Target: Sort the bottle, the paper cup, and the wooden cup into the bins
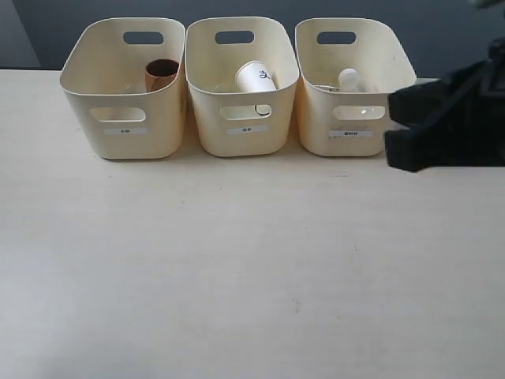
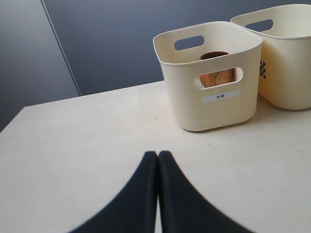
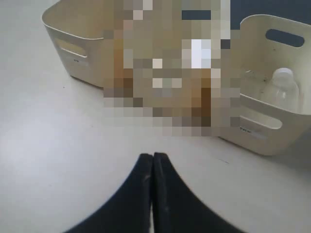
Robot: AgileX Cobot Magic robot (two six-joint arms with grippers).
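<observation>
Nearest, the left fingers (image 2: 154, 161) are seen pressed together, empty, above the table (image 1: 237, 260); the right fingers (image 3: 148, 164) are likewise closed on nothing. Farther back, the wooden cup (image 1: 162, 73) is found in the left bin (image 1: 126, 130), the paper cup (image 1: 256, 77) in the middle bin (image 1: 245, 130), the bottle (image 1: 351, 79) in the right bin (image 1: 351, 134).

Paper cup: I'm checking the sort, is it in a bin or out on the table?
In. The paper cup lies tilted inside the middle bin, between its walls.

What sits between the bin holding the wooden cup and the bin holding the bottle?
The middle bin, with the paper cup inside it, as the exterior view shows.
</observation>
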